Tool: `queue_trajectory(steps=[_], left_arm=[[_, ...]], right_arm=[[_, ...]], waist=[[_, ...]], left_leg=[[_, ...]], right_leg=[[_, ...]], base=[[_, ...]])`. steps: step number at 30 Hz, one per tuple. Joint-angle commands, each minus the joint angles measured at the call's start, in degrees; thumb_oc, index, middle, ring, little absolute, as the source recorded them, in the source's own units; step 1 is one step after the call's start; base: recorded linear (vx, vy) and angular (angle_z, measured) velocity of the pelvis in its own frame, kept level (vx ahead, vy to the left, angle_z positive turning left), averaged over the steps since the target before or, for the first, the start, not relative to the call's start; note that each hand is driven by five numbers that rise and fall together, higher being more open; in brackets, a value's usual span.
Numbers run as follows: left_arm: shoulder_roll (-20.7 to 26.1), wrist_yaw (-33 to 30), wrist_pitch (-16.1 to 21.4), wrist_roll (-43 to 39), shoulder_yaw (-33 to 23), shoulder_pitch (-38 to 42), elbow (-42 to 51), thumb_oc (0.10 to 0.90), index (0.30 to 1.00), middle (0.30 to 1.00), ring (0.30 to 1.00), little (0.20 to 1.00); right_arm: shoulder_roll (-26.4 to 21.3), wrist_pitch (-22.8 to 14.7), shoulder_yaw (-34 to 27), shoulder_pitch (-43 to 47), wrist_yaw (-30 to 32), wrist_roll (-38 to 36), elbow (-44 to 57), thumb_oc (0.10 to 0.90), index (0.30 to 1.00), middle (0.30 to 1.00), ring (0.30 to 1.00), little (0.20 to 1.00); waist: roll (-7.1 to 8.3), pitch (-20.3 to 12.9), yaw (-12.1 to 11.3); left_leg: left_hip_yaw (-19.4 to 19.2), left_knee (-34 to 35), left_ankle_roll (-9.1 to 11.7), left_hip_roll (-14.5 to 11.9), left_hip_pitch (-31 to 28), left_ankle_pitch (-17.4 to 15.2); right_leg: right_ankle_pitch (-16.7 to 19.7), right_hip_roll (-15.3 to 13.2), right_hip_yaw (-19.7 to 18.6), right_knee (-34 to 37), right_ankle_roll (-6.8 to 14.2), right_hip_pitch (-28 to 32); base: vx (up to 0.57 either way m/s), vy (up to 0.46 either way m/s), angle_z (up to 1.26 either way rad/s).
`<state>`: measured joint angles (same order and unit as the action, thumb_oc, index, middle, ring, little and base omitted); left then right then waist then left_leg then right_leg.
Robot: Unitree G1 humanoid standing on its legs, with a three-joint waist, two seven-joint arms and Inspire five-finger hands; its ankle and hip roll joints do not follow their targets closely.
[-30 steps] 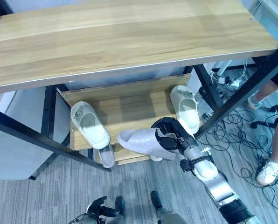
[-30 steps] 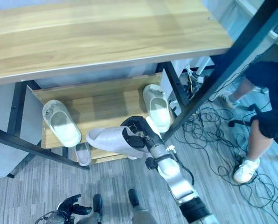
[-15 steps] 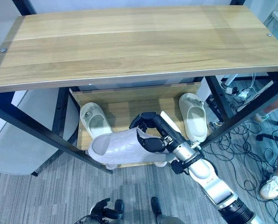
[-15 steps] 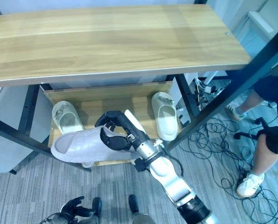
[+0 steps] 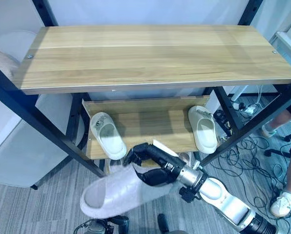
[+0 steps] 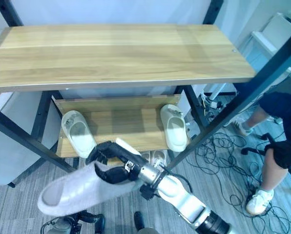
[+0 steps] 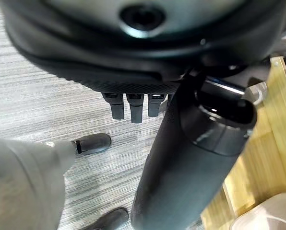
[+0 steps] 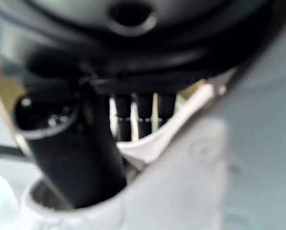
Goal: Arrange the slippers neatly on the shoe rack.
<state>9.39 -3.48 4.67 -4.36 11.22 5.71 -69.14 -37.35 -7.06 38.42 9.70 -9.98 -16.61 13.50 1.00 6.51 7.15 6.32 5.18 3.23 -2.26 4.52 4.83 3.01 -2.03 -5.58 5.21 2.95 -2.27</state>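
Observation:
My right hand (image 5: pixel 153 168) is shut on a pale grey slipper (image 5: pixel 118 192), thumb inside its opening (image 8: pixel 71 158), fingers over its upper. The slipper hangs toe to the left, above the floor in front of the shoe rack, below the front edge of the lower shelf (image 5: pixel 150 122). Two cream slippers stand on that shelf, one at its left end (image 5: pixel 108 136) and one at its right end (image 5: pixel 203 127). The wide wooden top shelf (image 5: pixel 155 53) is bare. My left hand (image 5: pixel 100 227) hangs low near the floor with straight fingers (image 7: pixel 133 108), holding nothing.
Black steel legs (image 5: pixel 48 131) slant down at both ends of the rack. Small slippers (image 6: pixel 153 157) show on the lowest level behind my right arm. A person in white shoes (image 5: pixel 281 204) sits at the right among loose floor cables (image 5: pixel 243 146).
The camera has tilted up, showing more of the top shelf. My right hand has carried the grey slipper away from the lower shelf's front edge, up and to the left.

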Motion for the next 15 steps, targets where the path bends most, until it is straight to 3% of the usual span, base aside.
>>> queue_trajectory(steps=[1,8,11,15], left_arm=[[2.5,1.4,1.4,1.4,1.5,2.9,-3.9,0.8,0.9,0.9,0.9,0.9],[2.8,2.8,1.6,2.2,1.9,1.8,-4.2,0.8,0.9,0.9,0.9,0.9],[3.4,2.7,1.8,1.9,1.4,1.8,-4.1,0.8,0.9,0.9,0.9,0.9],[4.0,2.5,2.1,1.5,1.3,2.9,-4.0,0.8,0.9,0.9,0.9,0.9]], right_arm=[[2.4,-5.0,-1.2,2.3,-2.3,-5.4,3.2,0.4,0.3,0.3,0.3,0.3],[1.0,-4.8,-0.1,0.2,-5.4,-3.5,-6.8,0.4,0.3,0.3,0.3,0.3],[1.9,-5.1,-0.3,1.5,-4.8,-1.5,-10.7,0.4,0.3,0.3,0.3,0.3],[4.1,-5.9,-1.6,4.5,-2.5,1.0,-14.7,0.4,0.3,0.3,0.3,0.3]], waist=[[2.65,-2.9,-1.1],[2.94,-3.1,-2.0],[3.26,-1.5,-2.6],[4.24,3.0,-3.3]], left_leg=[[-2.5,-0.2,-2.5,2.9,-4.3,-5.0],[-2.0,-0.2,-2.3,2.2,-4.6,-5.0],[-1.7,-1.1,-2.1,1.8,-3.9,-4.8],[-1.5,-11.1,-1.2,1.6,3.4,-6.9]], right_leg=[[3.2,-1.4,-2.1,-7.5,1.3,-4.1],[1.9,-0.8,-1.3,-7.9,0.8,-3.4],[0.8,-0.4,-0.8,-9.8,0.5,-4.5],[0.0,-0.7,0.4,-13.2,0.1,-7.9]], base=[[-0.01,-0.017,0.18],[-0.01,-0.037,0.05],[-0.08,-0.049,0.03],[-0.18,-0.084,0.19]])
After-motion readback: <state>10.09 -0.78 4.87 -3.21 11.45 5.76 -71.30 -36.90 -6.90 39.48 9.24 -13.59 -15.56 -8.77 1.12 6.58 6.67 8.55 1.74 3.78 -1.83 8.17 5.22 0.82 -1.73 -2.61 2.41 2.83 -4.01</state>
